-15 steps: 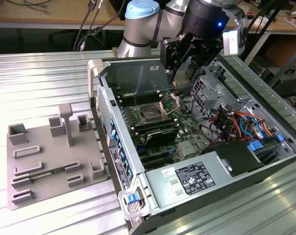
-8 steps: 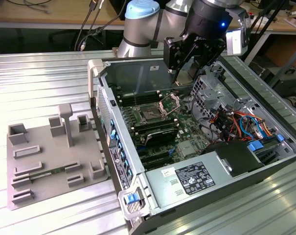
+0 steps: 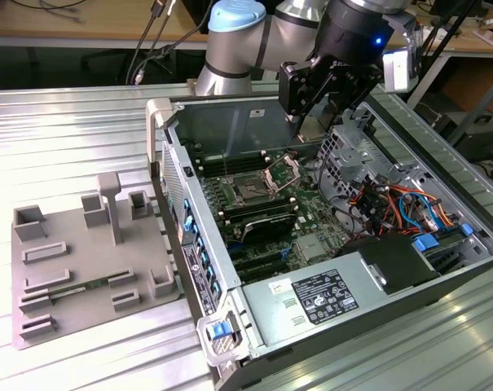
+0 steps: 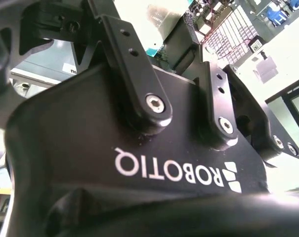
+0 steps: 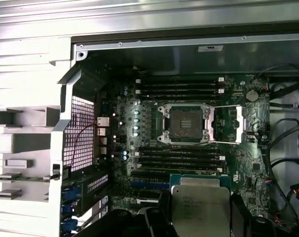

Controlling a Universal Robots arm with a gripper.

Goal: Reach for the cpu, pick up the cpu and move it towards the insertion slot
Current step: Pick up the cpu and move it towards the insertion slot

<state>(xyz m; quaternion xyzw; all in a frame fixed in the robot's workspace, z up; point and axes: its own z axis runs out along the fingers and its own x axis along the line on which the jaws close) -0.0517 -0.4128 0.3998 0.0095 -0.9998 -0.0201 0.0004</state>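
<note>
Right up against my lens in the first wrist view sits the cpu point(image 5: 200, 206), silvery top facing up, pinched between my gripper point(image 5: 198, 217) fingers point(image 5: 151, 222). So my hand is closed on the chip by its edges, which I'd guess keeps the underside clear for seating.

Using the insertion slot point(image 5: 186, 123) as the landmark: in that same view the chip hangs off to one side of it, over the dark memory slots point(image 5: 181, 160) that run alongside the socket, so not lined up with it yet. The socket's metal bracket point(image 5: 240, 123) is flipped open and standing raised beside the frame, so the dark square in the middle is exposed and nothing covers it.

From the exterior view my gripper point(image 3: 323, 98) is up high, above the back wall of the computer case point(image 3: 230, 122) and well above the socket point(image 3: 250, 191). Plenty of open air straight over the board there. Tighter spots, as I judge it: the drive cage point(image 3: 356, 155) and the cable bundle point(image 3: 393, 204) on the exterior view's right of the socket, and the raised bracket edge.

The grey tray point(image 3: 67, 261) sits outside the case, well away from the socket.
</note>
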